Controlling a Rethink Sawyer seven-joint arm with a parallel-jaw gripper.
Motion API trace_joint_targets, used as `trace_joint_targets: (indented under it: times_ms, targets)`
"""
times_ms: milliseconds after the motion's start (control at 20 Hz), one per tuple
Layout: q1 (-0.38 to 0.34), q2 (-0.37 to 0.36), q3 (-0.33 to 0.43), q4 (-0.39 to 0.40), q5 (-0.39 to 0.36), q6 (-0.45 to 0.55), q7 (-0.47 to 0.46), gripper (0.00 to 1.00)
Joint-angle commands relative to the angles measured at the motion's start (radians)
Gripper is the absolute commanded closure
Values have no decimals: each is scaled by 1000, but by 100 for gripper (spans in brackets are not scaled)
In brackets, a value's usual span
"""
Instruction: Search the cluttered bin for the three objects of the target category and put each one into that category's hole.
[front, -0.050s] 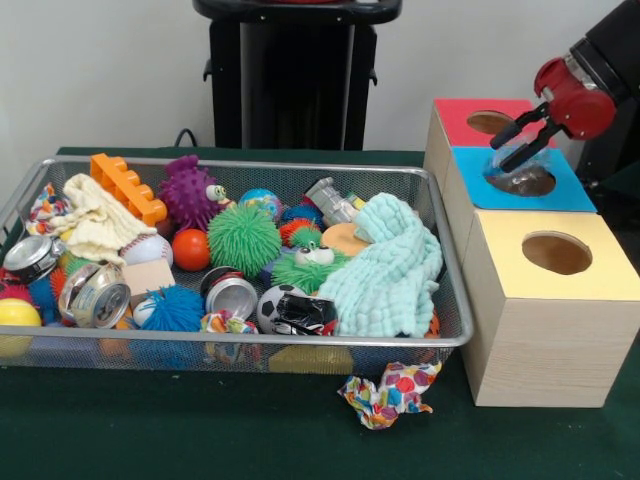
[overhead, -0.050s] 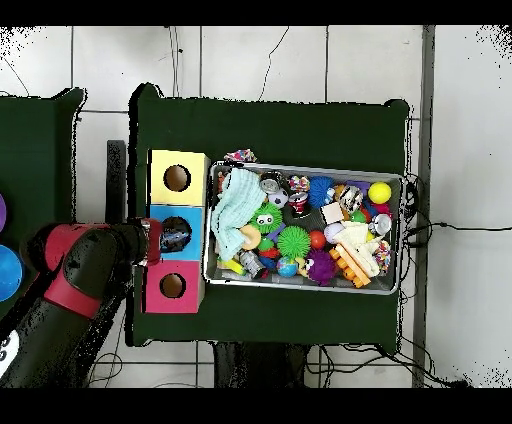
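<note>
My gripper (front, -0.050s: 522, 142) hangs just over the round hole of the blue-topped box (front, -0.050s: 572, 190), its fingers spread open. A shiny greyish thing (front, -0.050s: 520, 176) sits in that hole right under the fingertips; I cannot tell what it is. In the overhead view the gripper (overhead, -0.050s: 158, 240) sits at the edge of the blue box (overhead, -0.050s: 176, 214). The wire bin (front, -0.050s: 452, 265) holds crushed cans (front, -0.050s: 100, 296) (front, -0.050s: 232, 297) (front, -0.050s: 30, 257), spiky balls (front, -0.050s: 243, 238) and cloths.
A red-topped box (front, -0.050s: 458, 118) stands behind the blue one, and a yellow-topped box (front, -0.050s: 552, 300) in front. A mint cloth (front, -0.050s: 385, 270) drapes over the bin's right side. On the green table in front of the bin lies a spotted crumpled cloth (front, -0.050s: 390, 390).
</note>
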Motion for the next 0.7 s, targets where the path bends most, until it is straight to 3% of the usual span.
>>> trace_joint_targets:
  times_ms: [50, 700]
  targets:
    - [-32, 58, 97, -15, -32, 48, 164, 0]
    - [-29, 26, 134, 37, 2, -39, 165, 0]
